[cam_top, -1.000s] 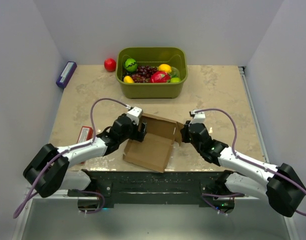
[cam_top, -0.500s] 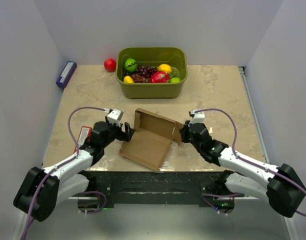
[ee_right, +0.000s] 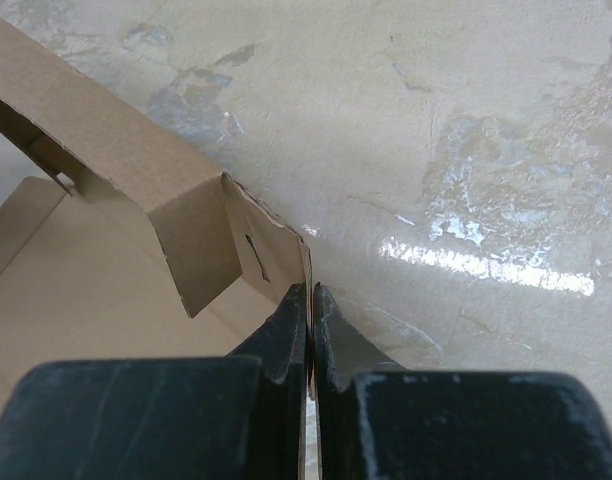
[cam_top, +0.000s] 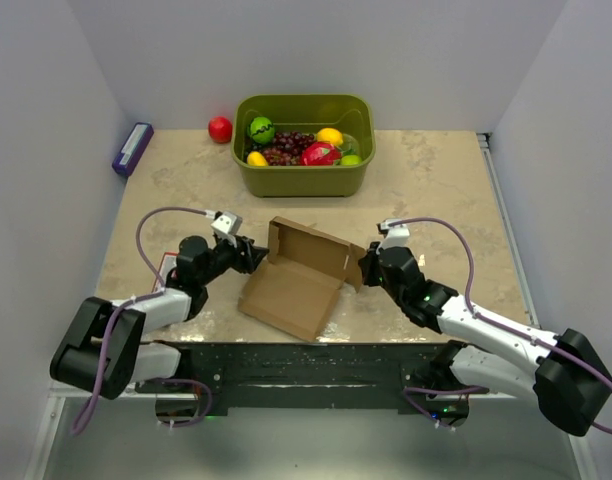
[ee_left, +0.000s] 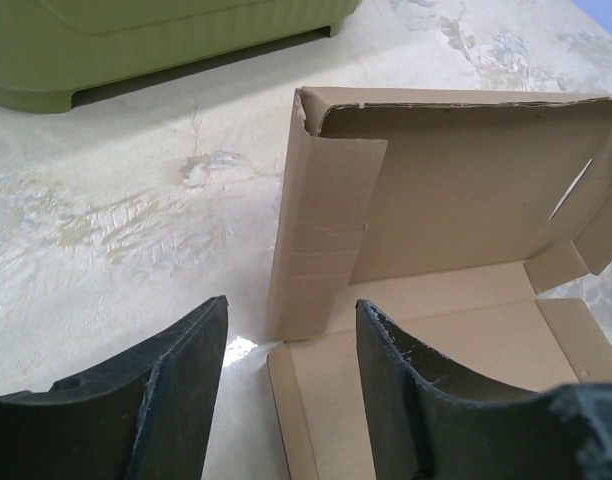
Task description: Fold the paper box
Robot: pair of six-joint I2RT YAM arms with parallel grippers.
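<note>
Left jaws have pulled back! A second ago they were up against the near-left corner of the paper box; now they sit off to its left, clear of the cardboard, and the arm is a little higher above the surface. They stand apart with nothing between them, narrower than a moment ago. Just ahead of their tips the box's left side flap stands upright, and the flat base panel spreads away to their right.

Right jaws haven't budged: pressed tight together on the thin edge of the box's right-hand flap, same spot as before. The box itself lies open between my two sets of jaws, barely shifted.

What I can't make out: the pinched edge vanishes between the right fingertips, so how deep the bite goes is unclear. From the left wrist, the box's far right end runs out of frame, and only the bottom rim of the green tub shows, well beyond the left jaws.
</note>
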